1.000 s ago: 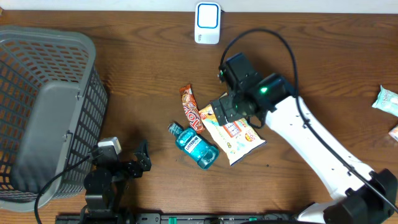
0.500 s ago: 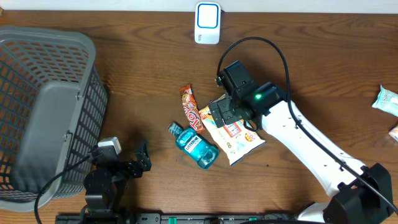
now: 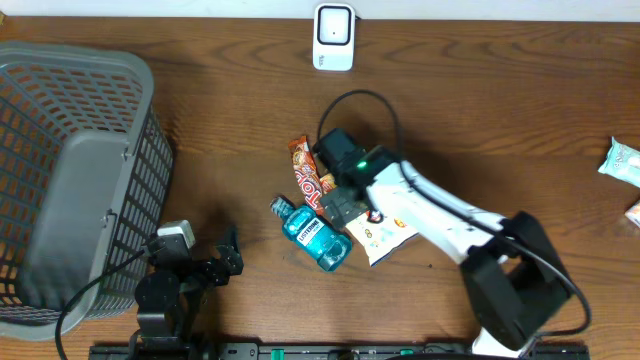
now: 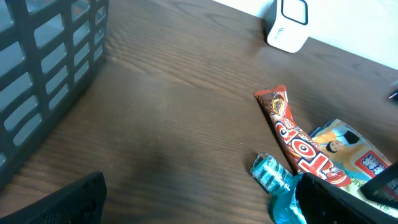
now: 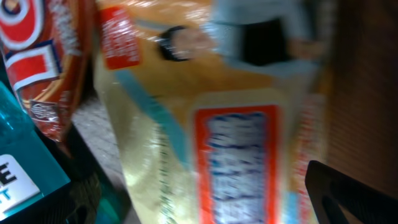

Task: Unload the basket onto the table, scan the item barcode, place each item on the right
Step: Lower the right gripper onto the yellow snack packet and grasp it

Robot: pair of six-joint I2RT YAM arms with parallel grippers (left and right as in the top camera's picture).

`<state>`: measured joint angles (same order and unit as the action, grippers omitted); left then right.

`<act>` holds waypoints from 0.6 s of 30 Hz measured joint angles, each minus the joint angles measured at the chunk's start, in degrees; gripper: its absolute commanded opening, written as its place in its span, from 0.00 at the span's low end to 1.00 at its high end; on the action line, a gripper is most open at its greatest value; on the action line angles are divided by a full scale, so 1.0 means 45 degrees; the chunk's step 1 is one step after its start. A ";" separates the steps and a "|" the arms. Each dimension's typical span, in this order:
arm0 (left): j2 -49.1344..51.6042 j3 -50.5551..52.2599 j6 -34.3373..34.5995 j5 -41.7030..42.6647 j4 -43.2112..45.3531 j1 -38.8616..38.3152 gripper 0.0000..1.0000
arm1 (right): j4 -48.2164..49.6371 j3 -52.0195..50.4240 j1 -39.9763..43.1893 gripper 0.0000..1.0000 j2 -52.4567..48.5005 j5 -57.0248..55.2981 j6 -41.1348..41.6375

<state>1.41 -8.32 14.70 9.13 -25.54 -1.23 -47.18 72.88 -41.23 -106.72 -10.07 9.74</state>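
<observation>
Three items lie mid-table: a red candy bar (image 3: 305,172), a teal mouthwash bottle (image 3: 316,236) and a yellow snack bag (image 3: 388,230). The white and blue scanner (image 3: 333,37) stands at the far edge. My right gripper (image 3: 343,203) hangs open low over the left end of the snack bag (image 5: 205,124), its fingers (image 5: 351,193) either side of the bag's width, with the candy bar (image 5: 43,56) and bottle (image 5: 22,171) close on the left. My left gripper (image 3: 228,258) rests open near the front edge, holding nothing (image 4: 199,205); the bottle (image 4: 273,177) lies by its right finger.
A grey mesh basket (image 3: 80,170) fills the left side of the table. Two small packets (image 3: 622,160) lie at the right edge. The right arm's black cable loops above the items. Bare wood lies between the basket and the items.
My right arm has swung left and lowered over the snack bag, ending close to the candy bar and bottle. The left arm and the items have not moved.
</observation>
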 measured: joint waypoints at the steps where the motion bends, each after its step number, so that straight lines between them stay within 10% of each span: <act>1: 0.0000 0.0000 0.0000 0.0000 0.0000 0.0000 0.98 | 0.0034 0.0000 -0.0243 0.99 -0.0155 -0.0141 0.0005; 18: 0.0000 0.0000 0.0000 0.0000 0.0000 0.0000 0.98 | -0.0709 0.0495 -0.1481 0.93 -0.1705 -0.2589 0.0952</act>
<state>1.41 -8.32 14.70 9.13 -25.54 -1.23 -50.37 75.11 -47.90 -114.39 -21.71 14.02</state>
